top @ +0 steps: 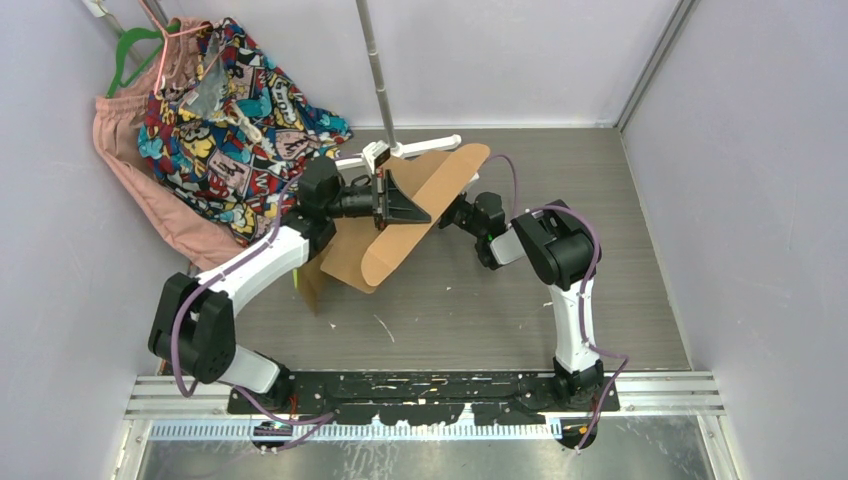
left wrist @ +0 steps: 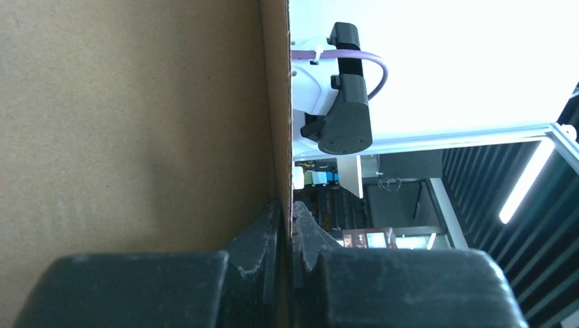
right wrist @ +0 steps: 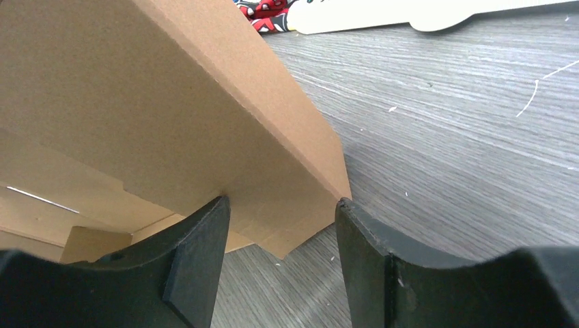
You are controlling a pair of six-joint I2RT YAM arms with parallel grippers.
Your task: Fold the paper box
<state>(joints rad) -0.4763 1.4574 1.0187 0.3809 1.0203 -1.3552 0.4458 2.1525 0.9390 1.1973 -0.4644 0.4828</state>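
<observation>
Clamping an edge of the paper box (top: 395,255) in my left gripper (left wrist: 287,212) — sheet tilted above mid-table, long axis running far-right; right gripper (right wrist: 281,205) gapes, flap corner just ahead.

paper box (right wrist: 171,102): matt brown corrugated cardboard | table (right wrist: 464,137): grey wood-grain, matt, lightly scratched

The paper box (top: 375,250), a brown cardboard sheet, is held tilted over the grey worktop (top: 480,310). The left claw (top: 408,208) grips it, and the right claw (top: 460,213) is close beside its right edge.
</observation>
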